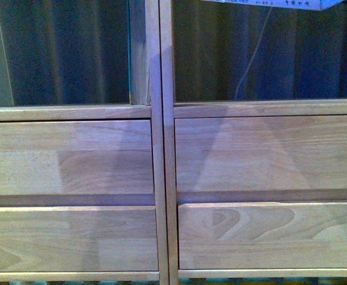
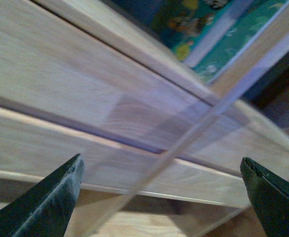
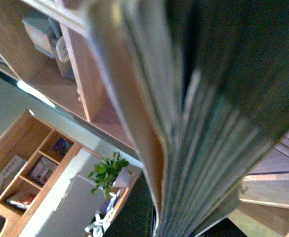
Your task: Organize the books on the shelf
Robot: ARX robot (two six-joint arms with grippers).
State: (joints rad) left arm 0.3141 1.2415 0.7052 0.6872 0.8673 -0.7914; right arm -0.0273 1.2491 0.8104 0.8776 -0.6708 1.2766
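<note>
A book presses close against the right pincer, too blurry to tell its grip, high over the right side of the shelf [image 1: 161, 178]. The left pincer [image 2: 160, 159] gapes wide, empty, low by the drawers [image 1: 66, 157].

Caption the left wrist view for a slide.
Left gripper open and empty, close to the shelf's drawer fronts, a teal patterned surface beyond.
</note>
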